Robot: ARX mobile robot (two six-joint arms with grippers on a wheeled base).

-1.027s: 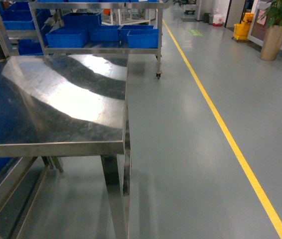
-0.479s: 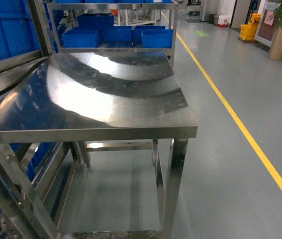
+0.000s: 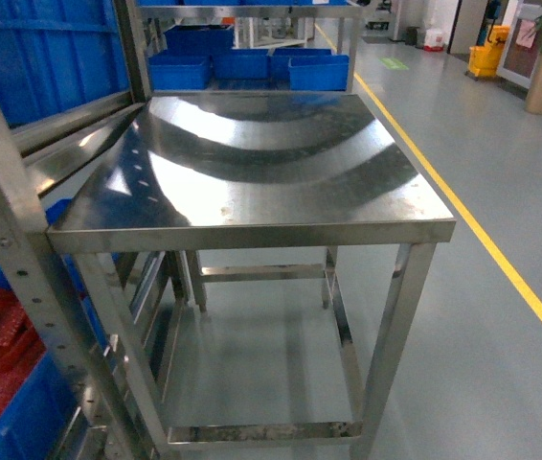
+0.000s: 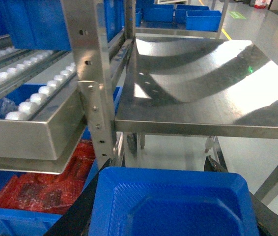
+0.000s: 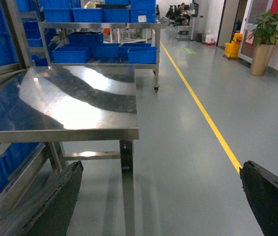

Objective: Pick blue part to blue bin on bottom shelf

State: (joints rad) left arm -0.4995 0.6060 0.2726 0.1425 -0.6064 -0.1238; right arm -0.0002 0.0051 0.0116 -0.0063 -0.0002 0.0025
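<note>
Piece of ribbed blue plastic (image 4: 173, 206), likely the blue part, sits clamped in my left gripper (image 4: 171, 196). I hold it low, ready for a bin in the steel rack (image 4: 87, 73) on the left. My right gripper (image 5: 163, 206) hangs wide apart, empty.

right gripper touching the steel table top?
Apart. Right wrist view: the right gripper hangs open over floor, short of the steel table top.

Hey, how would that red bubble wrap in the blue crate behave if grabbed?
Probably floppy and light: the red bubble wrap lies crumpled and uneven in its crate. Its glossy film looks slippery, so it would likely squash and slide in a pinch.
</note>
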